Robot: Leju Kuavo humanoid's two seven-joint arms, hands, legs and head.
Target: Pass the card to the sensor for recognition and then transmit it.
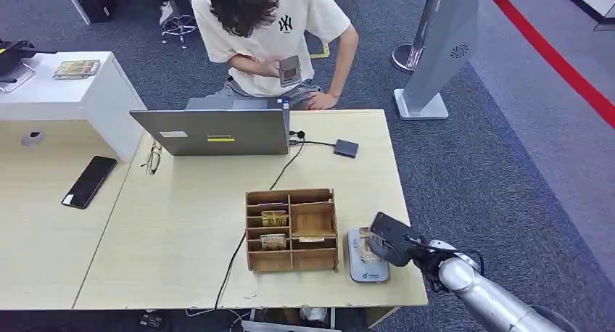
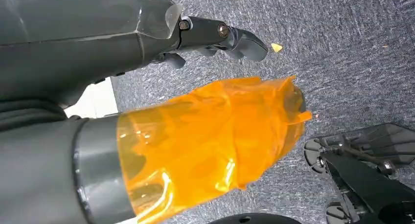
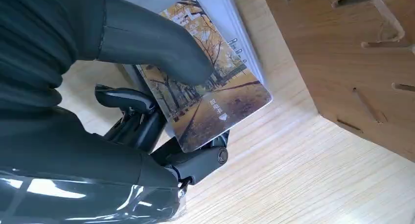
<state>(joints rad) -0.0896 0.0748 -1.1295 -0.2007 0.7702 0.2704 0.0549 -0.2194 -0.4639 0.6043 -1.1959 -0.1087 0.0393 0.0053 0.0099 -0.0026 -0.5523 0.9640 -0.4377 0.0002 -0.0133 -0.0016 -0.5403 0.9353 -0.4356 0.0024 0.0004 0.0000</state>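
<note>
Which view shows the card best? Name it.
The right wrist view: the card shows close up, printed face visible, held by the right hand over the grey sensor. The head view shows a sliver; the left wrist view shows carpet.

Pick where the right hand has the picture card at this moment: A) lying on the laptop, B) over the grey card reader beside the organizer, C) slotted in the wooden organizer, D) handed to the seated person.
B: the right hand pinches the card over the grey reader, just right of the wooden organizer.
</note>
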